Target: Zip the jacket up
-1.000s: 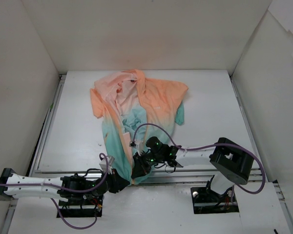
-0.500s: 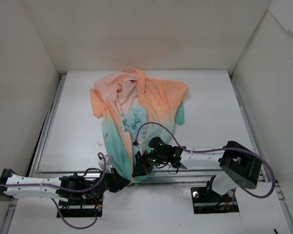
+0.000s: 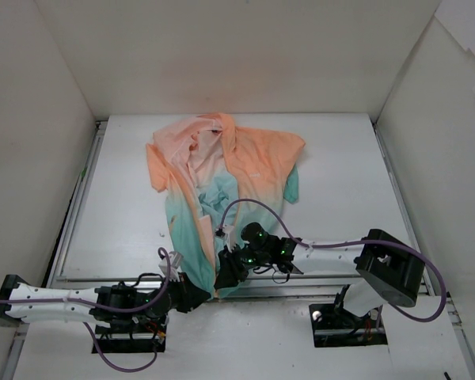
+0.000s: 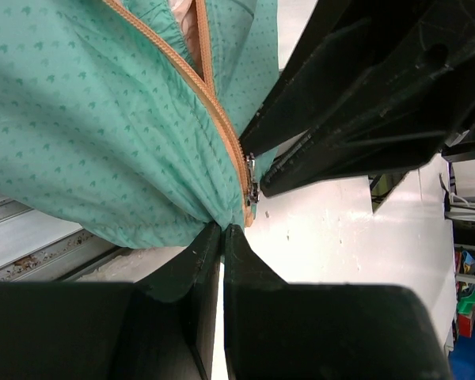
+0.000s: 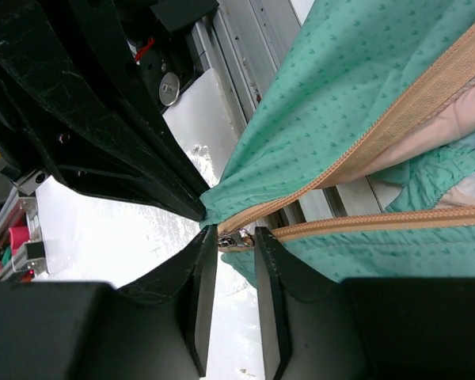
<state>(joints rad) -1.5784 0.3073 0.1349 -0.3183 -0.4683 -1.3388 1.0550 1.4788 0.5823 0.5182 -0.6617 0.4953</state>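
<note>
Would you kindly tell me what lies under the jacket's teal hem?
Grey metal rails show beneath the hem of the jacket, which hangs over them. The fabric hides whatever else lies under it.

White tubular left forearm (image 3: 51, 301) far left of the boxy black right elbow housing (image 3: 386, 271), thin purple cables (image 3: 249, 201) looping left of that housing, green indicator lights (image 3: 259, 233) on the black wrist, glossy scuffed black left gripper (image 4: 222, 229), matching black right gripper (image 5: 236, 237)

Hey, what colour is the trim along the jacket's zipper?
The jacket has orange-tan zipper trim; left wrist view shows it best.
</note>
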